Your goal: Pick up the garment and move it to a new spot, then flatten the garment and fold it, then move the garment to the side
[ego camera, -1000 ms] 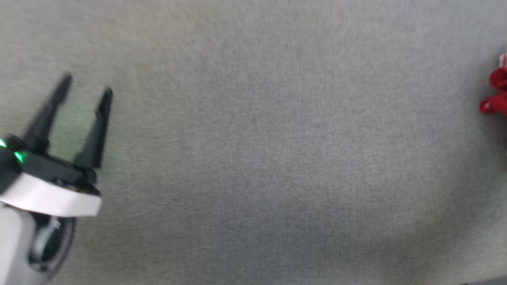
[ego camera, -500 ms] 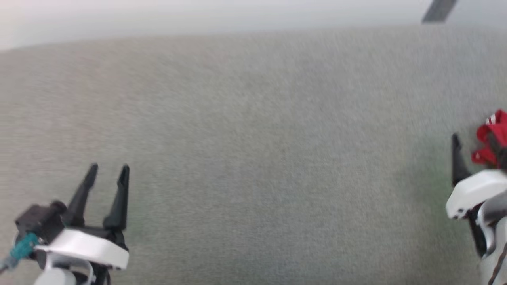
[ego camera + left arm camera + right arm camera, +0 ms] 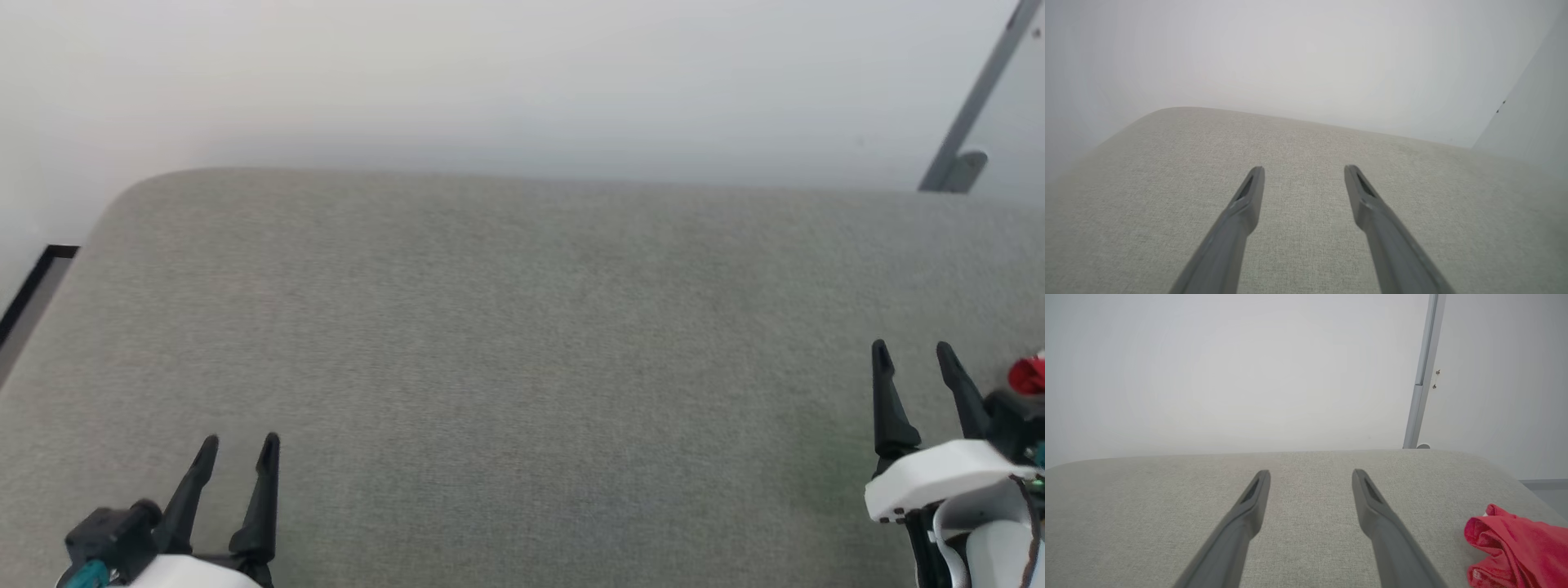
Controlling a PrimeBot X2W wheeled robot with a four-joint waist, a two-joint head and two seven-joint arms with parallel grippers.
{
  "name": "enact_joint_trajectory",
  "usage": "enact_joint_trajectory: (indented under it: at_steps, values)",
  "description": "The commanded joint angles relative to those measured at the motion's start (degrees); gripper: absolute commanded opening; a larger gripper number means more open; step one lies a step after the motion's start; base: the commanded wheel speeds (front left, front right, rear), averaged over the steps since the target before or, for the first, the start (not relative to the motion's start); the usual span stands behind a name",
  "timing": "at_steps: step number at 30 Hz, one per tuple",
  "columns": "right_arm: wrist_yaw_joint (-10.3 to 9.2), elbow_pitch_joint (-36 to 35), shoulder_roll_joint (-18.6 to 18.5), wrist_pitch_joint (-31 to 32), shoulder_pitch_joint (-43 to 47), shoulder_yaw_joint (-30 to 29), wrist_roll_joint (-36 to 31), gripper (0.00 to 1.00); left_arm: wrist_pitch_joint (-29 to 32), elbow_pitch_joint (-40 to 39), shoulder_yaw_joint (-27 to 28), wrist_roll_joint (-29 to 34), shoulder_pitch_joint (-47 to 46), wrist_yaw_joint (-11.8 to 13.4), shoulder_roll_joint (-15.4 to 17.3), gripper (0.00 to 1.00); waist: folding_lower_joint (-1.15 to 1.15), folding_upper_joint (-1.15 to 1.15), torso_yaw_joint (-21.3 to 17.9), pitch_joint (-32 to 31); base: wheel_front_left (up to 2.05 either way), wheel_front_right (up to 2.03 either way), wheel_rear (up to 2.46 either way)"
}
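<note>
Left gripper (image 3: 241,441): low on my left, fingers spread, holding nothing.
Right gripper (image 3: 912,349): fingers spread as well, empty, over the grey upholstered surface (image 3: 522,327).
Garment (image 3: 1515,547): a crumpled red heap near the surface's right end, just beside my right gripper, not touched.
Beyond: a bare pale wall (image 3: 490,82) and a grey post (image 3: 971,90).
Done: nothing that I can see.
Left: picking up, moving, flattening, folding and setting aside. By my reckoning, that is the whole job.

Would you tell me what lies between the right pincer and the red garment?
Only bare grey cushion: in the right wrist view the open right pincer and the crumpled garment lie apart.
</note>
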Motion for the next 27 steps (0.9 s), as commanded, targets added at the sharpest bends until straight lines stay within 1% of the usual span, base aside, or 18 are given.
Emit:
enact_joint_trajectory:
  at_steps: [1, 8, 16, 21, 27]
  values:
    - [-0.13, -1.8, 0.3, -0.8, 1.7, 0.2, 1.1, 1.00, -0.3, -0.5, 0.8, 0.6, 1.3, 0.2, -0.5, 1.00, 0.00, 0.00, 1.3, -1.4, 0.00, 0.00, 0.00]
    - [-0.12, -7.1, 1.2, -1.2, 6.6, -0.1, 2.7, 1.00, -0.3, -1.9, 2.0, 0.0, 3.9, 0.2, -1.7, 1.00, 0.00, 0.00, 2.0, -2.4, 0.00, 0.00, 0.00]
    - [-0.10, -14.4, 2.9, -0.6, 12.9, -1.5, 3.1, 1.00, -0.3, -4.8, 3.2, 1.7, 6.9, 0.2, -2.3, 1.00, 0.00, 0.00, 2.5, -3.3, 0.00, 0.00, 0.00]
    - [-0.10, -17.1, 3.7, -0.1, 14.9, -2.1, 3.6, 1.00, -0.3, -6.4, 3.1, 1.9, 8.2, 0.2, -2.3, 1.00, 0.00, 0.00, 2.5, -3.4, 0.00, 0.00, 0.00]
    - [-0.10, -18.6, 4.2, 0.3, 15.7, -2.3, 3.3, 1.00, -0.3, -7.1, 3.4, 2.2, 8.4, 0.2, -2.3, 1.00, 0.00, 0.00, 2.3, -3.1, 0.00, 0.00, 0.00]
